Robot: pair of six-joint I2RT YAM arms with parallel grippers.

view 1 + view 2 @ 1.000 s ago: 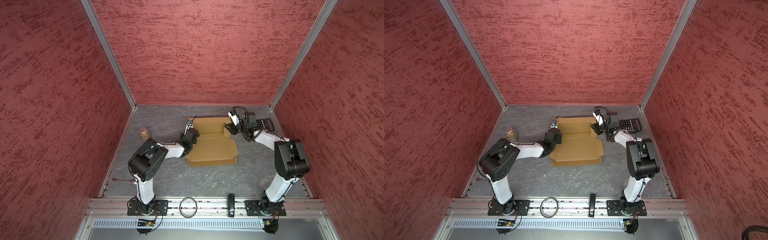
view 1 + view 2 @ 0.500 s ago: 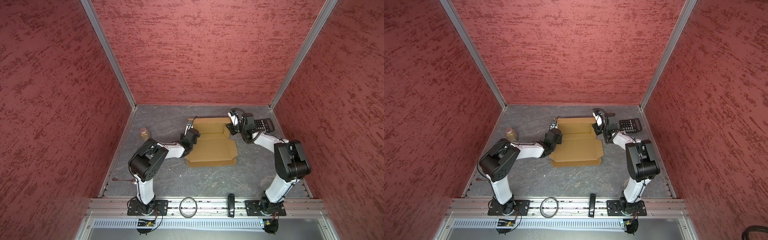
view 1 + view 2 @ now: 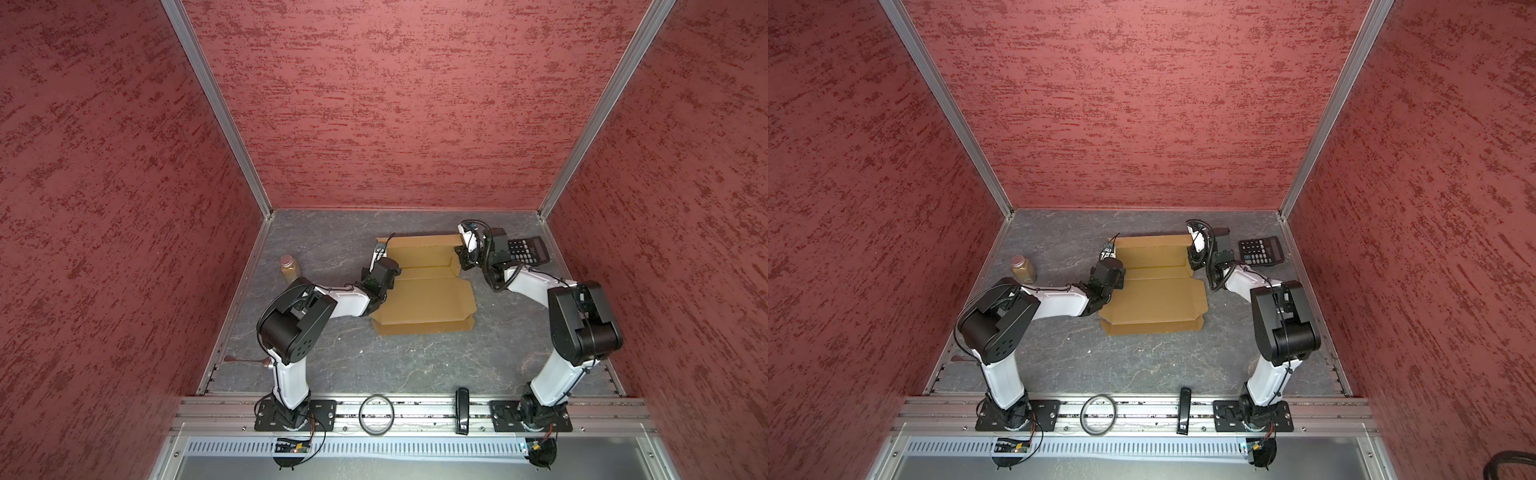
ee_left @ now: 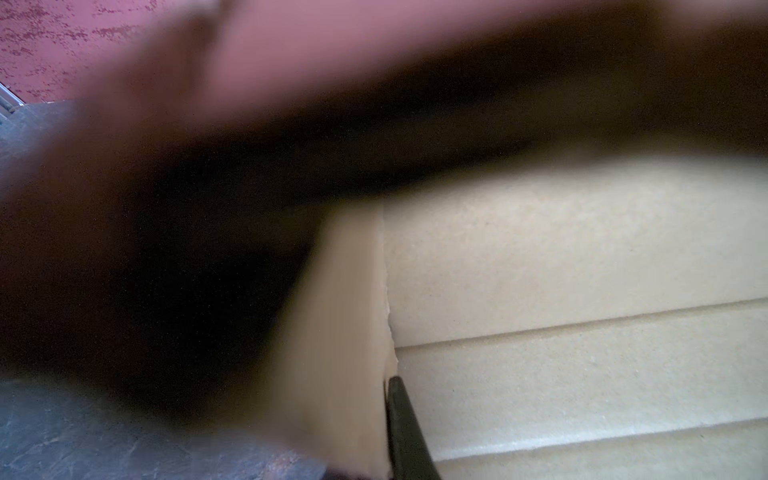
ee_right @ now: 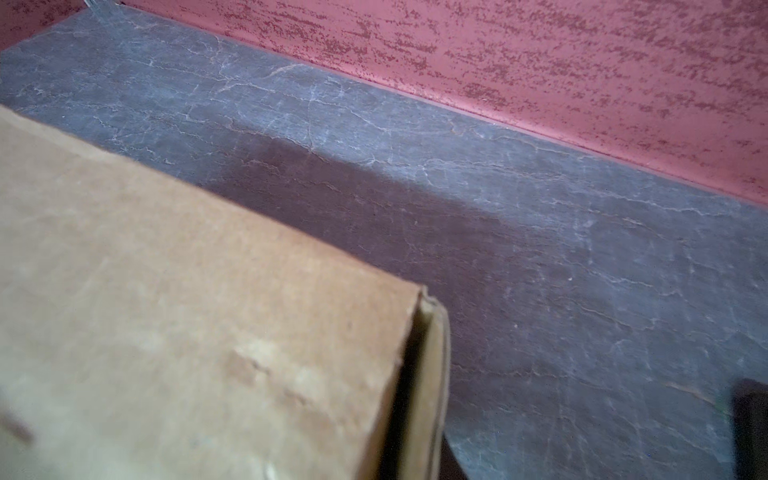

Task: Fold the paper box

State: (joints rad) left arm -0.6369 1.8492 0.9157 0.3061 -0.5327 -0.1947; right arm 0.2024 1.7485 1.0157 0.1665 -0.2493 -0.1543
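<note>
1. Left gripper (image 3: 382,257) is pinching the paper box (image 3: 419,291) by its side flap, holding it upright.
2. Box sits between the 2 grippers: back wall up, lid flat on the surface (image 3: 415,365), roughly halfway I'd say.
3. Right gripper (image 3: 460,254) is at the other far corner, can't tell if it's clamped.

In both top views the wrist hides the fingertips of the left gripper (image 3: 383,257), and the arm covers the left edge of the paper box (image 3: 424,291). A dark blur fills most of the left wrist view. The right gripper (image 3: 462,257) is hidden behind its camera. Its wrist view cuts one finger (image 5: 750,428) at the frame edge. The calculator (image 3: 528,249) key legends are too small to read.
</note>
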